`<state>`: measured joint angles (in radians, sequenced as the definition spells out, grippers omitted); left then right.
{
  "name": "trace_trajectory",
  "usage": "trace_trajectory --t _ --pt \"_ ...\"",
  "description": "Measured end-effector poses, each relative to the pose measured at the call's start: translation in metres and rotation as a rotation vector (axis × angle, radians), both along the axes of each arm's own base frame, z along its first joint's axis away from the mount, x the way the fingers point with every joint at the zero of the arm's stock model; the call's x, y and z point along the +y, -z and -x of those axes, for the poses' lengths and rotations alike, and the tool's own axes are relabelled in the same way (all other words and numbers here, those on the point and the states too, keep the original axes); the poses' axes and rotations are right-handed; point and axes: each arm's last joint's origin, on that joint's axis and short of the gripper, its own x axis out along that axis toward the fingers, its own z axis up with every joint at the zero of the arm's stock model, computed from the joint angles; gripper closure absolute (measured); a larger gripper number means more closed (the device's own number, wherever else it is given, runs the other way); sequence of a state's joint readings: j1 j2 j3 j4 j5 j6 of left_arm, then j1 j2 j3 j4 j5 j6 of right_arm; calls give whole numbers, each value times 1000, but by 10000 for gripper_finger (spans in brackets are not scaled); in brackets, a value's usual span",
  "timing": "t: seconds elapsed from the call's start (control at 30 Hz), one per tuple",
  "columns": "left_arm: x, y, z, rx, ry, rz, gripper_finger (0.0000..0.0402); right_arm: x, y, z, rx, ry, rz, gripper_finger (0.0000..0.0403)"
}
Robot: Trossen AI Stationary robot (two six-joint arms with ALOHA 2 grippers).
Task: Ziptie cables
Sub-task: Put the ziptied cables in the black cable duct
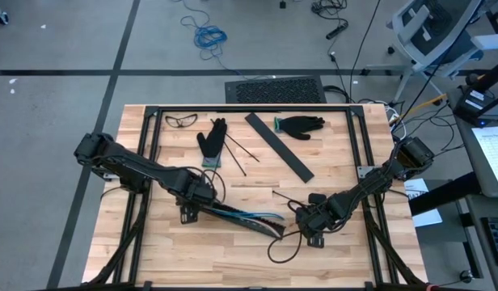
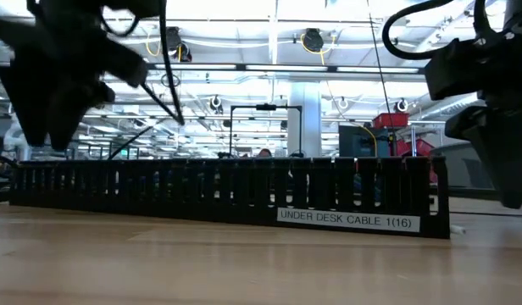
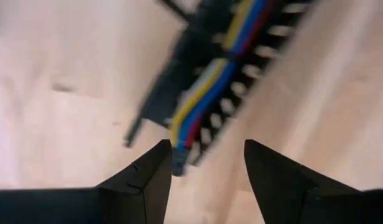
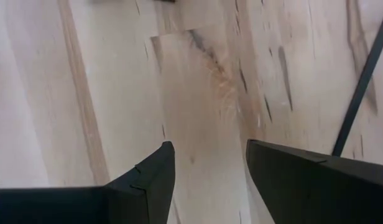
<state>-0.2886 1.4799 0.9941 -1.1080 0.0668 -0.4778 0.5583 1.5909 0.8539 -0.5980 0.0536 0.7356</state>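
The high view looks straight down from well above, taking in the whole wooden table [image 1: 233, 242], both arms and floor beyond it, while the low view sits at table-top level, facing level across the boards — a black slotted strip [image 2: 227, 196] fills its width close up, with the room behind. The left wrist view looks down past its own two fingers [image 3: 142, 186] from very near at the cables [image 3: 210, 81] lying in a slotted strip — the spot the high view shows near the table's middle front. The right wrist view faces bare wood [image 4: 198, 93] just as closely.
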Motion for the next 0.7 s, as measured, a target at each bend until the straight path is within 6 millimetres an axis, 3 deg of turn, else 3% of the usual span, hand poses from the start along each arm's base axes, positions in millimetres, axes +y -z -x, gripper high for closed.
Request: trace_trajectory --t 0.13,0.37,0.53,0.7 --pt "-4 -17 -8 -70 38 84 205 0 0 0 -6 4 6 213" --pt "-12 -65 -39 -604 140 80 205 4 -5 -13 -188 113 8 213" --pt "-14 -61 -36 -618 130 36 205 8 -15 -31 -429 262 -31 213" --pt "-24 -46 -12 -576 121 58 205 -6 -18 -41 -509 391 14 213"
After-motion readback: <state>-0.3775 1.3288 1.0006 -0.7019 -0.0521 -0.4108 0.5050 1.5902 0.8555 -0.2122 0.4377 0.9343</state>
